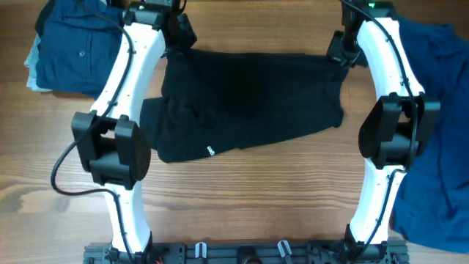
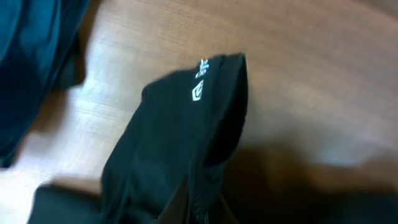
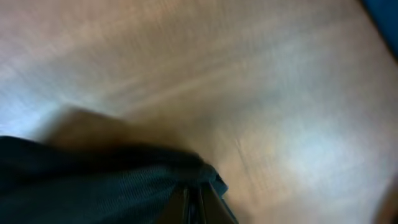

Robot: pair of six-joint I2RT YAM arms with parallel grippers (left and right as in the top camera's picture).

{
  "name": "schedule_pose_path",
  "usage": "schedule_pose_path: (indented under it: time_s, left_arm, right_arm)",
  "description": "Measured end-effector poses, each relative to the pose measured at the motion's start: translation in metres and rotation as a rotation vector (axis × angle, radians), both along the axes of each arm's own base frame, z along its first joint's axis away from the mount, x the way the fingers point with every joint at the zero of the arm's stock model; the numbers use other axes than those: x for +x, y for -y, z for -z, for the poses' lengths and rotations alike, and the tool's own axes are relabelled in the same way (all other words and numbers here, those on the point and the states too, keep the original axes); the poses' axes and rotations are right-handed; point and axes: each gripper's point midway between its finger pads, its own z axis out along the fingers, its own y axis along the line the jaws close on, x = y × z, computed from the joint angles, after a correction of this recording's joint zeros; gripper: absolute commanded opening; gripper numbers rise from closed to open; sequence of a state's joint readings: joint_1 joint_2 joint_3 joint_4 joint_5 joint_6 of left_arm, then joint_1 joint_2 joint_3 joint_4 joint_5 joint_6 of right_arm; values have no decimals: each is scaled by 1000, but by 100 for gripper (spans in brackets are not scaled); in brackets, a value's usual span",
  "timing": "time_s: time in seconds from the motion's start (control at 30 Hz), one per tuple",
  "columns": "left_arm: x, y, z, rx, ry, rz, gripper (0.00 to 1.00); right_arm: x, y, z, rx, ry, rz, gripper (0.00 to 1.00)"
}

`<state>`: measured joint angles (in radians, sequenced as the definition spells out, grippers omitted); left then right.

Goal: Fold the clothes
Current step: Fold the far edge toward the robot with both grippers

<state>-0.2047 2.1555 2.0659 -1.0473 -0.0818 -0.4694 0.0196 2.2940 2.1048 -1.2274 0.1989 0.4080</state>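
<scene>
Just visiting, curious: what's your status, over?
Left gripper and right gripper shut on far edge of black garment. Garment spread on table. Folded blue pile left, blue cloth right; neither on it.

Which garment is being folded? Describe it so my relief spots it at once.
At the middle of the table, between the white arms, lies the black garment, far corners held by the left gripper and right gripper. Unlike the folded blue shirt at left and loose blue cloth at right, it is black with a small white logo.
</scene>
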Motion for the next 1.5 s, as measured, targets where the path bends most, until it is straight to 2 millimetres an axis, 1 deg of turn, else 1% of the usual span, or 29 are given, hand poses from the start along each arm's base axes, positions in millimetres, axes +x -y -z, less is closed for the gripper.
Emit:
schedule_pose_path:
  time_s: [0.13, 0.23, 0.3, 0.37, 0.53, 0.6, 0.67, 0.73, 0.8, 0.87, 0.93, 1.0, 1.03, 1.07, 1.1, 1.13, 1.17, 1.2, 1.23, 1.27, 1.4, 1.47, 1.5]
  left_arm:
    - [-23, -5, 9, 18, -99, -4, 4]
    - [-49, -10, 16, 33, -210, -22, 4]
    - [-62, -12, 19, 41, -263, -28, 4]
    - [-79, -15, 21, 48, -334, -36, 4]
    - [-111, -14, 22, 36, -464, -35, 4]
    - [-120, -15, 22, 38, -501, -37, 6]
    - [-129, -14, 21, 45, -539, -33, 5]
    - [-138, -10, 20, 47, -572, -23, 4]
    - [-146, -5, 19, 49, -598, -10, 4]
    - [-155, 5, 18, 60, -625, 20, 4]
    - [-160, 14, 19, 71, -632, 45, 7]
    - [-169, 26, 24, 90, -657, 79, 9]
    - [-173, 29, 26, 96, -666, 89, 8]
    - [-176, 32, 27, 100, -676, 97, 16]
    - [-178, 33, 29, 103, -682, 101, 22]
    - [-179, 33, 30, 105, -686, 102, 29]
    - [-181, 33, 32, 108, -697, 100, 34]
    - [-182, 32, 33, 111, -701, 104, 57]
    - [-183, 30, 33, 114, -705, 97, 83]
    - [-183, 28, 34, 118, -708, 100, 99]
    - [-186, 20, 39, 126, -734, 84, 100]
    - [-186, 18, 39, 127, -734, 81, 100]
    - [-184, 18, 40, 125, -725, 80, 97]
  right_arm:
    - [-17, -2, 1, 12, -66, 1, 4]
    - [-33, -3, 2, 18, -131, 17, 4]
    - [-42, -3, 1, 22, -161, 32, 4]
    - [-49, -3, 0, 22, -188, 40, 4]
    - [-72, -3, -13, 20, -253, 62, 4]
    - [-78, -2, -19, 19, -267, 67, 4]
    - [-84, -2, -22, 18, -284, 69, 4]
    - [-90, -2, -23, 17, -308, 70, 4]
    - [-90, -5, -23, 32, -311, 61, 4]
    - [-91, -9, -22, 59, -317, 39, 4]
    - [-91, -11, -22, 70, -318, 32, 4]
    - [-91, -13, -22, 81, -320, 21, 17]
    - [-91, -14, -22, 85, -322, 10, 26]
    - [-91, -14, -22, 89, -323, 4, 39]
    - [-91, -15, -21, 93, -324, 1, 49]
    - [-91, -16, -21, 100, -326, -13, 55]
    - [-91, -16, -21, 101, -327, -22, 59]
    - [-91, -17, -21, 104, -328, -27, 64]
    - [-91, -17, -21, 103, -328, -31, 68]
    - [-91, -16, -21, 101, -329, -33, 67]
    - [-91, -15, -21, 95, -328, -37, 66]
    - [-87, -16, -21, 103, -314, -54, 59]
    - [-81, -21, -19, 133, -291, -77, 49]
